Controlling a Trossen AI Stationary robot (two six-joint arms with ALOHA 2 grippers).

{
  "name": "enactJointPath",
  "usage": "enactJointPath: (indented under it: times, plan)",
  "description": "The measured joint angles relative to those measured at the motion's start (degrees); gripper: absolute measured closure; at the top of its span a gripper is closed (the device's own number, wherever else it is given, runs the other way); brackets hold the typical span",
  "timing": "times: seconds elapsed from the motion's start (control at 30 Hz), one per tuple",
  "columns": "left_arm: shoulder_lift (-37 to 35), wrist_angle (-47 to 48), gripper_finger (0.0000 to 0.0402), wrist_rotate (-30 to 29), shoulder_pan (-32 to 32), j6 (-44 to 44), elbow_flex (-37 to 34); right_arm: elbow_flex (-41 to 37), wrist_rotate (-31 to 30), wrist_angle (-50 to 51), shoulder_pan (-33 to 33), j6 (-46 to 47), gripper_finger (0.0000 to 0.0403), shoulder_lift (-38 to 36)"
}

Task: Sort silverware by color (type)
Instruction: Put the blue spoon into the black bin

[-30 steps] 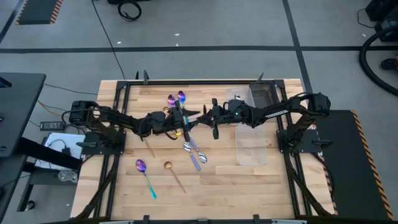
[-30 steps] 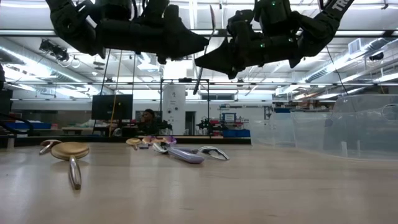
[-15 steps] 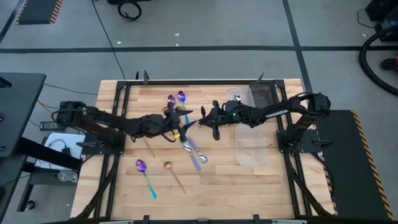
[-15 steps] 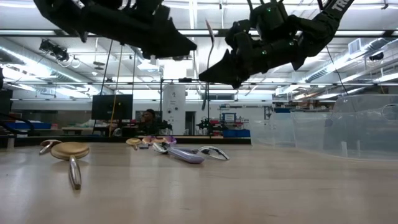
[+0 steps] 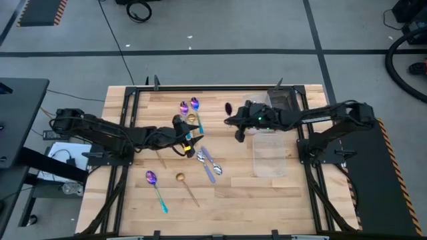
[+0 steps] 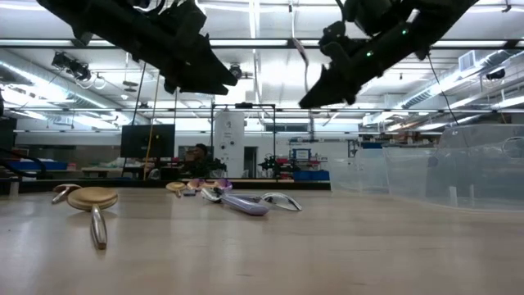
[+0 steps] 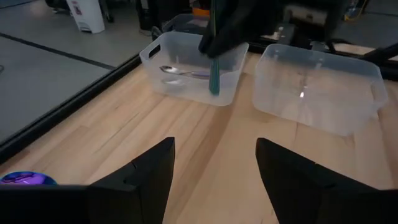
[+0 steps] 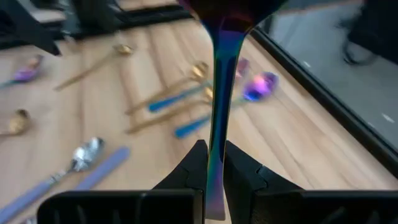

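Note:
My right gripper [image 5: 235, 122] is shut on an iridescent purple-blue spoon [image 5: 229, 107] high above the table's middle, left of the bins. In the low view the spoon [image 6: 301, 57] rises above that gripper. My left gripper [image 5: 189, 140] hovers open and empty over the spoon pile; its fingers [image 7: 143, 174] stand wide apart. Purple spoons [image 5: 189, 105], a gold one [image 5: 191, 119], lavender-handled silver ones [image 5: 208, 163], a purple-teal one [image 5: 157, 189] and a gold one [image 5: 187, 187] lie flat on the wood. My right gripper pinches the spoon's slim handle [image 8: 218, 124] between its two fingers [image 8: 189, 165], which lie across it. The spoon is lifted clear and stands nearly upright, bowl upward. Its teal handle end [image 7: 214, 78] hangs below the fingers.
Two clear plastic bins sit on the table's right side: the far one [image 5: 283, 101] holds a silver spoon [image 7: 183, 72], the near one [image 5: 269, 157] lies beside it. Bare wood shows at the near right and far left. A person sits in the room beyond [image 6: 196, 153].
The two grippers were close together over the table's middle with the spoon between them. My right gripper has carried the spoon toward the right edge, nearer the bins. My left gripper has drawn back toward the left and near edges, away from the spoon.

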State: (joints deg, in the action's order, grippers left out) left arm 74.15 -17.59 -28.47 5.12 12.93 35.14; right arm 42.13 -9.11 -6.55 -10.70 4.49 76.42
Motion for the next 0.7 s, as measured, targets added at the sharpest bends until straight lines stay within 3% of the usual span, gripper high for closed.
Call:
enactJointPath:
  times: [0.3,0.7]
  plan:
    - [0.0,0.92,0.017,0.44,0.02,1.11,0.0,8.3,-9.69,28.86,-2.92,4.87,0.0364,-5.61]
    - [0.07,6.55,0.017,0.63,1.7,1.42,0.0,12.24,-10.77,46.16,-13.66,6.97,0.0364,-5.59]
